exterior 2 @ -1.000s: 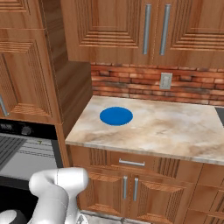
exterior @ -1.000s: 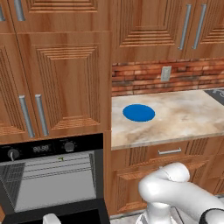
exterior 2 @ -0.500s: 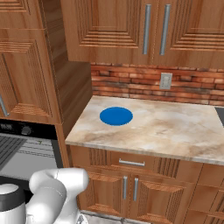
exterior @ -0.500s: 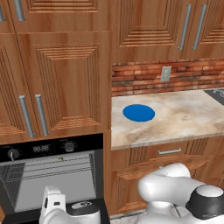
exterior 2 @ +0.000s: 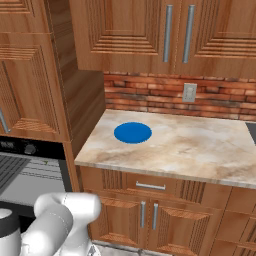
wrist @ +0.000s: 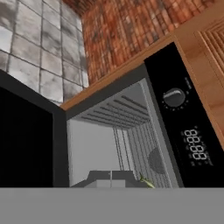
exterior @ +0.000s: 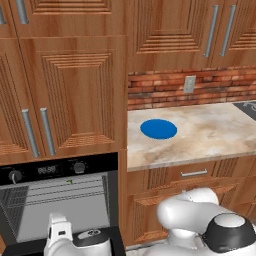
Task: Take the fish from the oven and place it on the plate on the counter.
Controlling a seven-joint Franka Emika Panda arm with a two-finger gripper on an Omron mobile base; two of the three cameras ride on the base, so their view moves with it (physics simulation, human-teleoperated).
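Arm (exterior: pixel 75 240) risen further before open oven (exterior: pixel 60 200); pincer closed; plate (exterior: pixel 158 128) unmoved.

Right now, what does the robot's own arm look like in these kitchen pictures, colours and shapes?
The arm is glossy white, built of rounded, bulbous segments. A light grey cap ringed in black closes one joint, and a black band circles another link. In the right base view the same smooth white tube curves down, with a black collar. No cables show.
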